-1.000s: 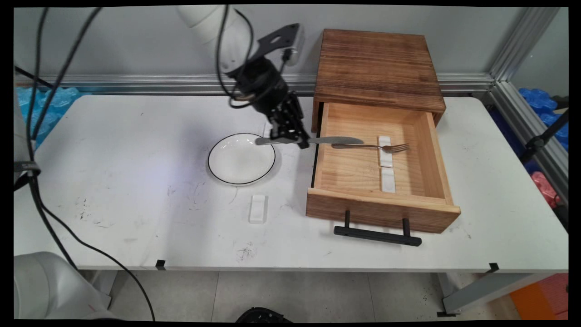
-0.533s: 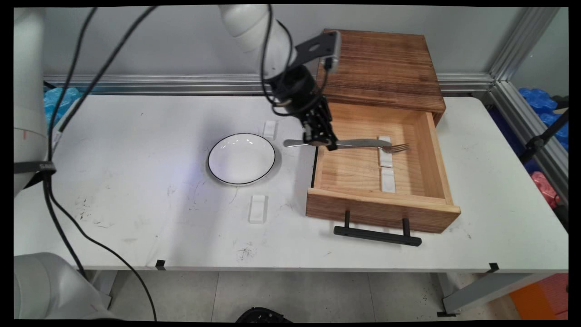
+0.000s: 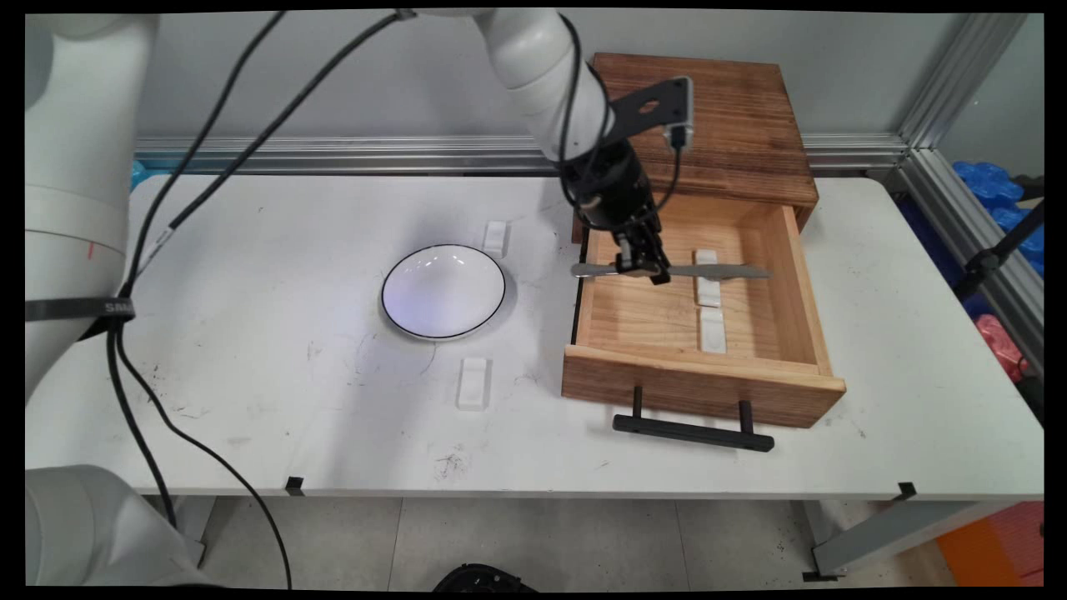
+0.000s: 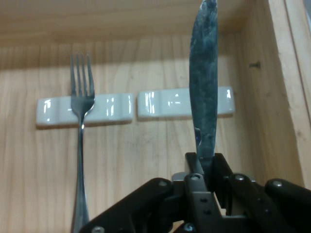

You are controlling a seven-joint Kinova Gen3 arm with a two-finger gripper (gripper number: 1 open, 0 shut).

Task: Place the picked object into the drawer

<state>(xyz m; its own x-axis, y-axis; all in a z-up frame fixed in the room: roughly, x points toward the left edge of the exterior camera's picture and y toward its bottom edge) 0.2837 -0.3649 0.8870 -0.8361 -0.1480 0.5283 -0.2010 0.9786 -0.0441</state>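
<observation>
Over the open wooden drawer (image 3: 783,250) on the white surface (image 3: 250,375), the pincer (image 3: 642,268) is clenched on a knife (image 3: 717,271), whose long axis runs crosswise, blade reaching right above the white rests (image 3: 710,312). The fork (image 4: 81,126) lies parallel just beside it, seemingly on one rest.

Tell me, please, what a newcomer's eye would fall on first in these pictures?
First, the black gripper over the open wooden drawer, shut on a table knife held level. In the hand view the knife points across the right one of two white rests, while a fork lies on the left one. Left of the drawer, a white plate sits on the table.
</observation>
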